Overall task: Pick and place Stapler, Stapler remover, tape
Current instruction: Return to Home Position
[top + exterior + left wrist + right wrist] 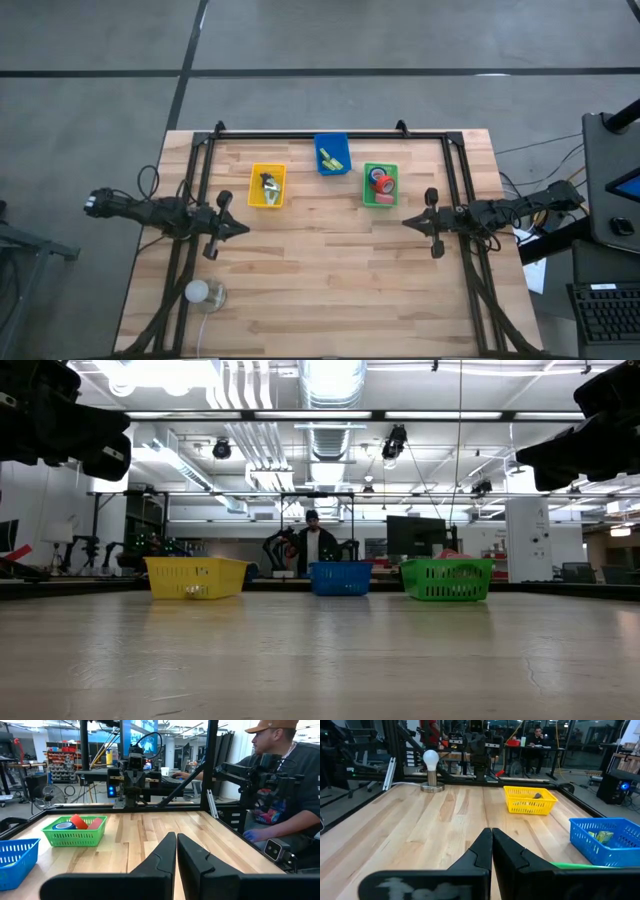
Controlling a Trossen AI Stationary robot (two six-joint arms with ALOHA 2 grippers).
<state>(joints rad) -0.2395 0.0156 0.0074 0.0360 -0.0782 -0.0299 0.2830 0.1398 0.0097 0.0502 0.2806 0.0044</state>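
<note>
both arms pulled back to opposite sides of the wooden surface (330,280), well apart from the baskets. left hand (245,227) hovers over the left side of the surface, fingers pressed together, holding nothing. right hand (405,222) hovers over the right side, fingers also together, nothing between them. three baskets sit toward the far side of the surface. the green basket (367,190), on the right, holds the tape (381,183): red rolls and a blue one, exact count hard to tell. the blue basket (322,140), in the middle and farthest back, holds yellow-green items (333,158). the yellow basket (253,190), on the left, holds a dark grey item (269,185). a light bulb on a base (197,292) stands near the front left corner. a person (280,775) sits just off the surface edge in the left wrist view.
</note>
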